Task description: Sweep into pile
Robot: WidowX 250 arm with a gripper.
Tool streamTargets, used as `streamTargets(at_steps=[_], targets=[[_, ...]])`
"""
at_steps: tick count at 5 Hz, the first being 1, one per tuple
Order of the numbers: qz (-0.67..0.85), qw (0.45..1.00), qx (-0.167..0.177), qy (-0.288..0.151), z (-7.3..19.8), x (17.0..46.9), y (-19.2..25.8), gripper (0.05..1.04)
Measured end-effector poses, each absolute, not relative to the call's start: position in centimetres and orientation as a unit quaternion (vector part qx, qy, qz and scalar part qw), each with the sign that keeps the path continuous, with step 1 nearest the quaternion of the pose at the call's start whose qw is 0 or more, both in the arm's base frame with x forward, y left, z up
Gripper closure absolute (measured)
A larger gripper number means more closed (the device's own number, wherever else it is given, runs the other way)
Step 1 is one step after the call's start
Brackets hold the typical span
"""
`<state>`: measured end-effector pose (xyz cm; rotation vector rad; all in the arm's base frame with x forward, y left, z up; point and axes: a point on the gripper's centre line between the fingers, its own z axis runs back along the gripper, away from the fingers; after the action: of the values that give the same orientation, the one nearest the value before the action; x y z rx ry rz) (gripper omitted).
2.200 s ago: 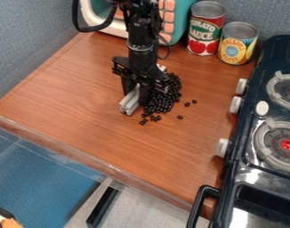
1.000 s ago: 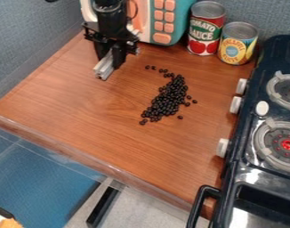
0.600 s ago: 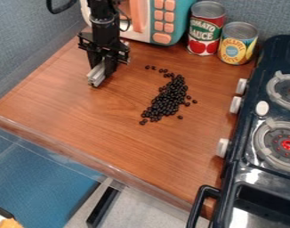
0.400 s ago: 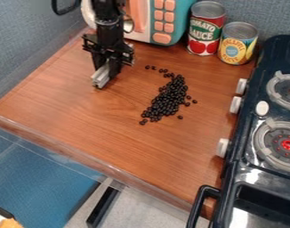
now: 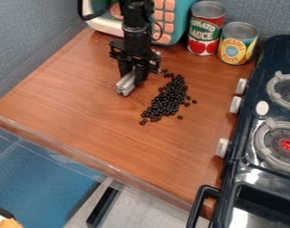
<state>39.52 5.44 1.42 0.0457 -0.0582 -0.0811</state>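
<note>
Small black beans (image 5: 166,98) lie in an elongated heap on a wood-grain countertop (image 5: 82,98), a few strays (image 5: 180,117) scattered at its lower end and along its right side. At the heap's upper left, a black robot gripper (image 5: 134,75) hangs over the counter, its two fingers clamped on a pale grey bar (image 5: 125,86) that slants down to the left, beside the beans. Beyond the heap, toward the back wall (image 5: 269,15), two cans stand upright side by side: one, the taller-looking, wears a red and green label picturing red tomatoes (image 5: 205,29); the other, a yellow label with a round design and a blue band (image 5: 237,44). Metal tops cap both, hiding what they hold. To their left sits a teal, white and orange toy microwave (image 5: 175,20) with rows of orange buttons, partly hidden behind the black arm, which comes in from the top edge. Along the right stands a dark toy stove (image 5: 247,133), two grey burners (image 5: 263,141) with red centers on its top, white knobs (image 5: 223,148) on the side facing the beans, and a black handle (image 5: 196,207) at lower right.
</note>
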Motion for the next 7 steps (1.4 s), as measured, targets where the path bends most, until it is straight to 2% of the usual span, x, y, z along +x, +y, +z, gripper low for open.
streamTargets(at_steps=[2,4,5,6,7], targets=[[-0.072,0.996,0.032,-0.033,1.3,38.4,3.8,0.698],[-0.09,0.995,0.021,-0.037,1.6,37.4,2.7,0.698],[-0.089,0.994,0.02,-0.055,3.0,37.6,2.6,0.698],[-0.068,0.996,0.008,-0.064,4.2,37.6,3.9,0.698],[-0.01,0.997,0.0,-0.082,5.8,38.1,8.2,0.698]])
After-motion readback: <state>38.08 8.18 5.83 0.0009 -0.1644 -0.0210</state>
